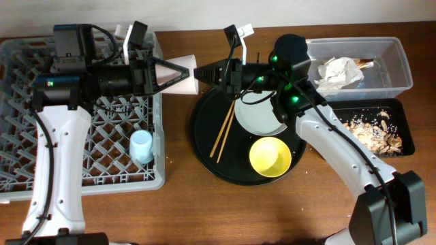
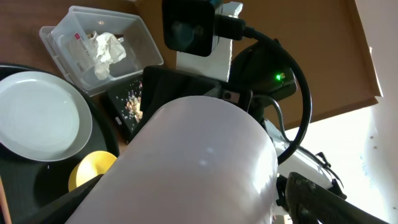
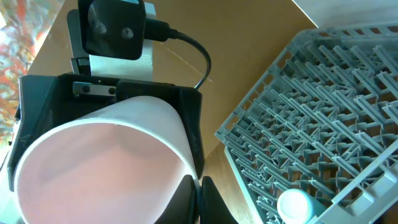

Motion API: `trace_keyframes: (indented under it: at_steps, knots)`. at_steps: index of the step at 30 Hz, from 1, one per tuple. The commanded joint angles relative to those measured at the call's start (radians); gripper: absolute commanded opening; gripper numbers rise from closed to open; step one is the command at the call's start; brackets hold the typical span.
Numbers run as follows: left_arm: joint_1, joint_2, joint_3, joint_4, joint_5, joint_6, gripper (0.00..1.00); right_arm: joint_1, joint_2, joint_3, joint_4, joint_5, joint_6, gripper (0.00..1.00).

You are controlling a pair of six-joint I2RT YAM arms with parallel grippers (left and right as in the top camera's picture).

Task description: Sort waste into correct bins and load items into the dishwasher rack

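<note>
The small pink cup (image 1: 182, 80) hangs on its side over the gap between the dishwasher rack (image 1: 20, 184) and the round tray. My left gripper (image 1: 185, 75) is open around its body, and it fills the left wrist view (image 2: 199, 162). My right gripper (image 1: 198, 72) is shut on the cup's rim, seen in the right wrist view (image 3: 200, 186). The light-blue cup (image 1: 142, 146) stands in the rack. The grey-green plate (image 1: 262, 116), yellow bowl (image 1: 270, 156) and chopsticks (image 1: 223, 129) lie on the round tray. The napkin (image 1: 338, 71) lies in the clear tub (image 1: 398, 64). Crumbs (image 1: 371, 133) lie in the shallow black tray (image 1: 405, 119).
The large round black serving tray (image 1: 204, 146) sits at the table's middle, between the rack on the left and the two bins on the right. Both arms reach across the back half of the table and meet above the tray's left edge.
</note>
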Motion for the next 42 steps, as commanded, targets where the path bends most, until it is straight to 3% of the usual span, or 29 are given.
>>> trace_keyframes:
  at_steps: [1,2,3,4,6,7,8,9,13,16,18,22,31,38,39,40,42]
  knots:
    - [-0.005,-0.006,0.014,0.002,0.021,0.016,0.7,0.012,0.013,0.012,0.002,0.009,0.005,0.04]
    - [-0.005,-0.006,0.014,0.002,0.021,0.016,0.68,0.012,0.013,0.012,0.002,0.009,0.005,0.06]
    - [-0.005,-0.006,0.014,0.002,0.021,0.016,0.68,0.012,0.013,0.012,0.002,0.009,0.005,0.16]
    - [-0.005,-0.006,0.014,0.002,0.021,0.016,0.68,0.012,0.013,0.012,0.002,0.009,0.005,0.17]
    - [-0.005,-0.006,0.014,0.002,0.021,0.016,0.68,0.011,0.013,0.012,0.002,0.003,0.005,0.32]
    - [-0.004,-0.006,0.014,0.003,0.021,0.016,0.68,0.01,0.013,0.012,0.002,0.0,0.004,0.45]
    - [-0.002,-0.006,0.014,0.004,0.02,0.016,0.68,-0.006,0.013,0.012,0.002,-0.012,0.004,0.68]
    - [0.005,-0.006,0.014,0.007,0.015,0.016,0.68,-0.035,0.013,0.012,-0.002,-0.039,0.001,0.79]
    - [0.06,-0.006,0.014,0.001,-0.286,0.016,0.65,-0.201,0.013,0.012,-0.163,-0.174,-0.06,0.94]
    - [0.059,-0.006,0.014,-0.045,-0.775,0.016,0.65,-0.3,0.013,0.012,-0.61,-0.119,-0.351,0.98]
    - [0.038,-0.006,0.008,-0.09,-1.11,0.016,0.64,-0.343,0.013,0.012,-0.887,0.063,-0.5,0.99]
    - [-0.005,0.024,0.002,-0.115,-1.379,0.016,0.64,-0.348,0.013,0.012,-1.046,0.23,-0.577,0.98]
    - [-0.049,0.291,0.002,-0.165,-1.387,0.016,0.64,-0.348,0.013,0.012,-1.13,0.304,-0.603,0.98]
    - [-0.051,0.403,0.002,-0.163,-1.387,0.016,0.65,-0.348,0.013,0.011,-1.144,0.308,-0.603,0.98]
    - [-0.051,0.404,0.002,-0.162,-1.387,0.016,0.74,-0.348,0.013,0.011,-1.144,0.309,-0.603,0.99]
    - [-0.051,0.404,0.002,-0.161,-1.387,0.016,0.98,-0.348,0.013,0.011,-1.144,0.312,-0.603,0.99]
    - [-0.051,0.404,0.003,-0.162,-1.387,0.017,0.99,-0.348,0.013,0.011,-1.144,0.312,-0.603,0.98]
